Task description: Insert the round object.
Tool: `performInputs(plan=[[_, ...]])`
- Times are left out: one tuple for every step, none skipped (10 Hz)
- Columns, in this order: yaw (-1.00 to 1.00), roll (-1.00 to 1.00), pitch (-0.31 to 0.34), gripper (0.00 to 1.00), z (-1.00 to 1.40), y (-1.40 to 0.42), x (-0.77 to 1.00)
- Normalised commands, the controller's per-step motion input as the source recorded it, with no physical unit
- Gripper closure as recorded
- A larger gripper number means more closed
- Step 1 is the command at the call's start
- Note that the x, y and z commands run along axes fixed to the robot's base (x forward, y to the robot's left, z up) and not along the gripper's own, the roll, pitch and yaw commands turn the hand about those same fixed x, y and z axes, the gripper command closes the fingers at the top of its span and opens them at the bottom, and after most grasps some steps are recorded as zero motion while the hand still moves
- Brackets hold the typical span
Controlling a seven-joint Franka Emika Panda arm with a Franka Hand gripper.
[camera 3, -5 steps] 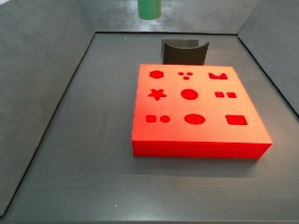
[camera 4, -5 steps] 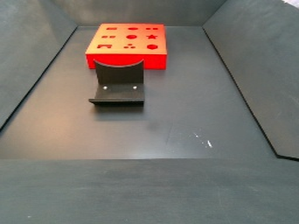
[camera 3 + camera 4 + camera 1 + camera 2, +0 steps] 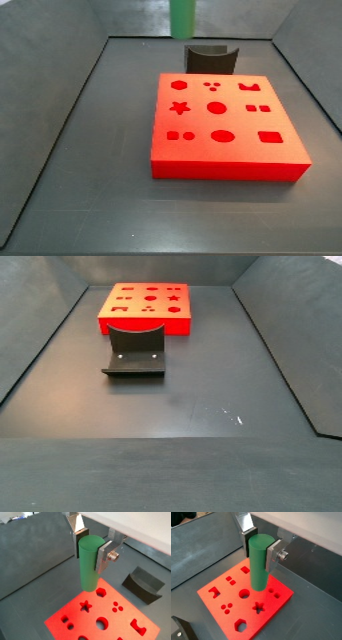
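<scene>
Green cylindrical peg (image 3: 88, 562) hangs upright, clamped near its upper end between the gripper's (image 3: 91, 547) flat silver fingers (image 3: 104, 556), which press against it on both sides; both wrist views show this grip, with the peg (image 3: 258, 561) running down past the fingers (image 3: 273, 554) toward the red block (image 3: 248, 604). Its lower end is clear of the block, held in the air above the cut-outs. In a side view only the lower stretch of the peg (image 3: 183, 18) shows, at the top centre of the frame, above and in front of the dark grey curved holder (image 3: 210, 58); the gripper (image 3: 260, 545) itself is out of frame there.

The red block (image 3: 225, 125) lies flat on the dark floor (image 3: 80, 180), its top pierced with shaped holes: a star (image 3: 178, 107), a round hole (image 3: 217, 107), a rectangle (image 3: 270, 137) and others. The curved holder stands just behind the block's far edge in that view, with a gap between them. In the side view from the opposite end, the holder (image 3: 135, 353) sits in front of the block (image 3: 147, 308), near the upper left of centre, and neither peg nor gripper shows.

Nothing lies between the peg's lower end and the block's top.

Compared with half a second earlier, the peg in the side view has shifted slightly to the right and reaches lower into the frame; block and holder lie as before.
</scene>
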Motion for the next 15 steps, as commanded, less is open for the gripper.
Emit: performInputs(plan=[[0.03, -0.08, 0.0, 1.0, -0.37, 0.09, 1.0], [0.03, -0.1, 0.0, 1.0, -0.4, 0.11, 1.0], [0.03, -0.09, -0.007, 1.0, -0.39, 0.13, 1.0], [0.04, -0.09, -0.01, 1.0, -0.39, 0.15, 1.0], [0.04, -0.1, -0.011, 1.0, -0.39, 0.15, 1.0], [0.03, -0.1, -0.019, 1.0, -0.41, 0.11, 1.0], [0.05, -0.06, 0.0, 1.0, -0.41, 0.07, 1.0], [0.01, 0.01, 0.0, 1.0, -0.37, 0.0, 1.0], [0.02, 0.03, 0.0, 1.0, -0.39, 0.0, 1.0], [0.01, 0.21, 0.056, 1.0, -0.43, -0.17, 1.0], [0.0, 0.18, 0.129, 1.0, -0.37, -0.15, 0.61], [0.0, 0.15, 0.107, 1.0, -0.43, -0.14, 0.62], [0.0, 0.18, 0.103, 1.0, -0.45, -0.16, 0.65], [0.0, 0.17, 0.147, 1.0, -0.27, -0.09, 0.49], [0.0, 0.01, 0.046, 1.0, -0.07, -0.03, 0.13]])
